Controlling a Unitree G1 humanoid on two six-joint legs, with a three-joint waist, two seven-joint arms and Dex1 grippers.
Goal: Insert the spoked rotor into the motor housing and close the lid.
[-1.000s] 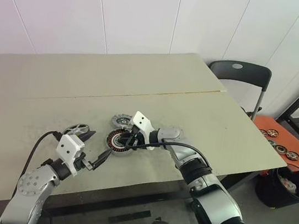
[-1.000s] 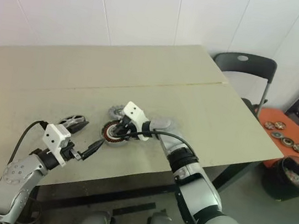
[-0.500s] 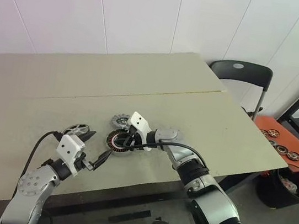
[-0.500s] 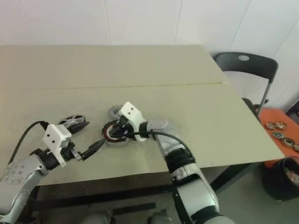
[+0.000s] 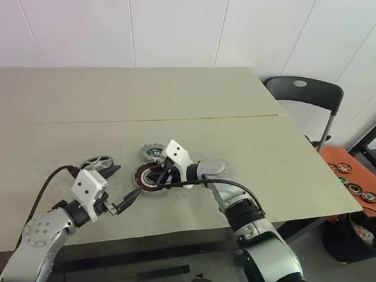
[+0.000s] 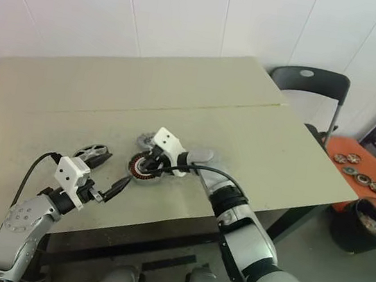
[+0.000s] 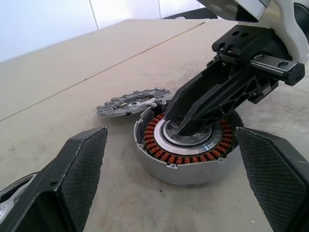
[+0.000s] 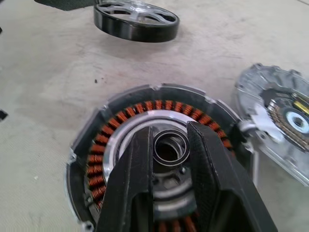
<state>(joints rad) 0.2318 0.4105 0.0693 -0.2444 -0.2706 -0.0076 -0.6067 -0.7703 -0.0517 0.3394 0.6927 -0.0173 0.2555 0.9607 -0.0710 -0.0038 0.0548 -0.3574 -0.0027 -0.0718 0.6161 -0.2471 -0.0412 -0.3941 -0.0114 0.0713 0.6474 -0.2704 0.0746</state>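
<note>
Take the motor housing as your landmark: it sits on the beige table near the front edge, its ring of copper windings facing up and uncovered. Your right gripper hangs over its silvery centre, the two black fingers standing a little apart on either side of the central bore. You cannot tell from the right wrist view whether the tips press on the hub or merely hover just above it, and the near part of the housing is hidden behind those fingers.

The lid lies flat just behind the housing on the far side, rim nearly touching it; in the right wrist view it is cut off at the frame edge. The spoked rotor lies on the robot's left of the housing, a little apart from it. In the left wrist view only a sliver of it shows at the corner.

Your left gripper is spread wide and holds nothing, pointing at the housing from the near left, short of it. Its fingers frame the housing without touching.
</note>
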